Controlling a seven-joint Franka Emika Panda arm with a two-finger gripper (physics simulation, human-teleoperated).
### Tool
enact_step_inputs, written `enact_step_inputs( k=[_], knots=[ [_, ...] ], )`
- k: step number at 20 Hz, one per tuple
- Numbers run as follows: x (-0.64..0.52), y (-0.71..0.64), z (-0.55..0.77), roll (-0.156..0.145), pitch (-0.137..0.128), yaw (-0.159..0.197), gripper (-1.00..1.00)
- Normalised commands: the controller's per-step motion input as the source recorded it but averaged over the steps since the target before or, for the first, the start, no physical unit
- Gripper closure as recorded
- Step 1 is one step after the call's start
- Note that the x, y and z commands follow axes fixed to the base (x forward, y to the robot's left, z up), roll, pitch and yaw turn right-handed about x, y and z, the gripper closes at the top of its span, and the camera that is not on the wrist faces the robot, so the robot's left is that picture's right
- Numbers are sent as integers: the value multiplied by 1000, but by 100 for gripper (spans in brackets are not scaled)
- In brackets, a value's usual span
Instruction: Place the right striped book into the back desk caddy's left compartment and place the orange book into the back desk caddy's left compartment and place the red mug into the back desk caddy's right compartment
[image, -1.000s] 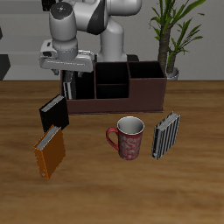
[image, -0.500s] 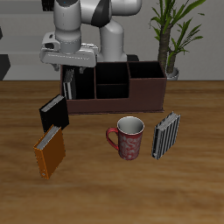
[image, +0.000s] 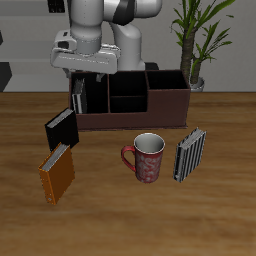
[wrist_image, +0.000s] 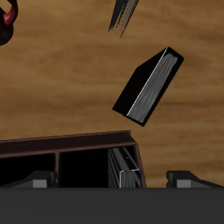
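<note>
A striped book (wrist_image: 125, 167) stands in the back desk caddy (image: 130, 118) at the worktop's rear; the empty, spread pincer (image: 88, 88) has risen above it. Orange book (image: 57, 174) and red mug (image: 146, 158) wait in front of the caddy.

Arm (image: 105, 20): glossy white rounded shells, bulbous segments, dark grey-black bands at joints. Wrist section pale grey, cylindrical. Pincer (image: 89, 78): boxy light-grey hand body, wide and flat, darker underside; two short dark fingers (image: 78, 80) below it. In wrist view, pincer body shows as dark grey slab, two small grey finger blocks (wrist_image: 185, 179) with lighter tops. No cables, screws or markings discernible.
</note>
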Motion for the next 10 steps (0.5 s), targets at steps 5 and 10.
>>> enact_step_inputs(
  k=[5, 10],
  knots=[
    [373, 387, 154, 86, 22, -16, -100],
    [323, 312, 157, 12, -11, 17, -100]
  ],
)
